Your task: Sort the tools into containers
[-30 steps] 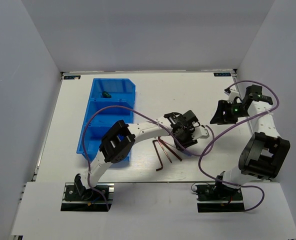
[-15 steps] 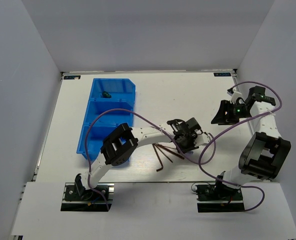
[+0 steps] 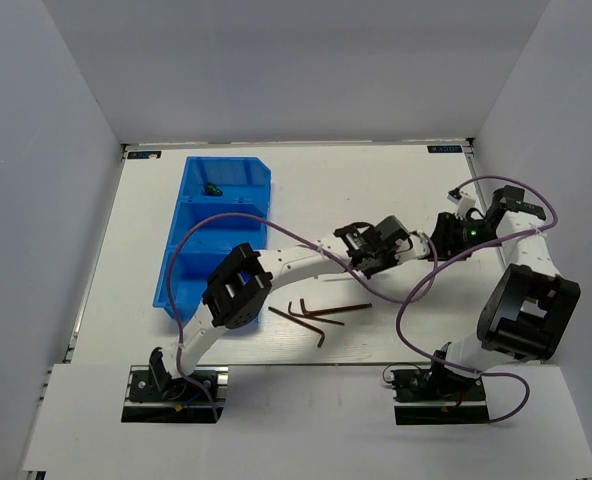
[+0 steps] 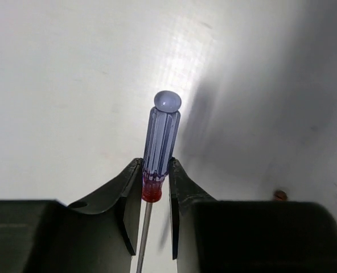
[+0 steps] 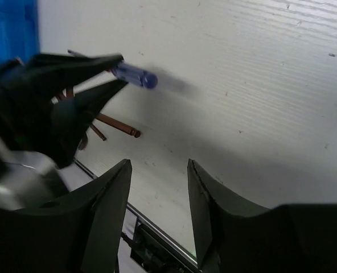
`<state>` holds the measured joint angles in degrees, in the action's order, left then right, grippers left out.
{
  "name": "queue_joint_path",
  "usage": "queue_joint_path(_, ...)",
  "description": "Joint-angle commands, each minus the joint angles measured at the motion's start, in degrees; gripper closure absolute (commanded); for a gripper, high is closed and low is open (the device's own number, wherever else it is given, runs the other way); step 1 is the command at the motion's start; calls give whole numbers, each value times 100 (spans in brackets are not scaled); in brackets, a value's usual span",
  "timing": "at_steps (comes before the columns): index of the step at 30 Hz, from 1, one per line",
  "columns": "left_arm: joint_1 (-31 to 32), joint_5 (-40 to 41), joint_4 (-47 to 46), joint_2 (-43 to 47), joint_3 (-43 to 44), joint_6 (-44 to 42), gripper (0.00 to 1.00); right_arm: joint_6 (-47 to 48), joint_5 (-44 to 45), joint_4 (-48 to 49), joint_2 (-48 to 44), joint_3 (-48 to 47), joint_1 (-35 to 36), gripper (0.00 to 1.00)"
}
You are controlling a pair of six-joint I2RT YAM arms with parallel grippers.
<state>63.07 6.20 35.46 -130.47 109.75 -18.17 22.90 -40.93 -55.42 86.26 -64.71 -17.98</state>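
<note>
My left gripper [image 4: 155,170] is shut on the thin red-and-blue screwdriver [image 4: 161,133], its blue handle sticking out past the fingertips, held above the table. In the top view the left gripper [image 3: 408,245] is right of centre, close to my right gripper [image 3: 442,233]. The right gripper [image 5: 157,170] is open and empty, facing the held screwdriver [image 5: 135,75] a short way off. Several dark hex keys [image 3: 338,311] lie on the table nearer the front. The blue bin [image 3: 211,262] stands at the left, with a dark-green screwdriver [image 3: 213,189] in its far compartment.
Hex keys [image 5: 114,124] show beyond the left gripper in the right wrist view, with a corner of the blue bin [image 5: 9,23] at the top left. Purple cables loop over both arms. Grey walls enclose the table on three sides.
My left gripper has risen from the hex keys with the red-and-blue screwdriver and moved right and farther back. My right gripper has barely moved. The hex keys lie more spread out.
</note>
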Motion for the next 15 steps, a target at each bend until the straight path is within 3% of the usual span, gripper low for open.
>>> queue_joint_path(1,-137,908,-180,636,468,199,100,338,-425,-74,-267,107,-4,50)
queue_joint_path(4,-496,1348,-232,1581,-14,550,100,479,-644,-101,-206,186,57,54)
queue_joint_path(7,-1084,1490,-645,2454,-1137,762,100,960,-960,-249,-153,257,206,67)
queue_joint_path(8,-1251,1438,-724,2935,-1419,763,100,1067,-1031,-372,-127,266,250,72)
queue_joint_path(9,-1619,1185,-777,3131,-1839,763,100,1364,-1301,-443,-92,266,407,84)
queue_joint_path(12,-2156,920,-814,3580,-2265,578,100,2487,-1742,-1023,101,144,715,100)
queue_joint_path(15,-2456,647,-1049,3923,-2704,315,100,2790,-1875,-1436,250,-15,953,100)
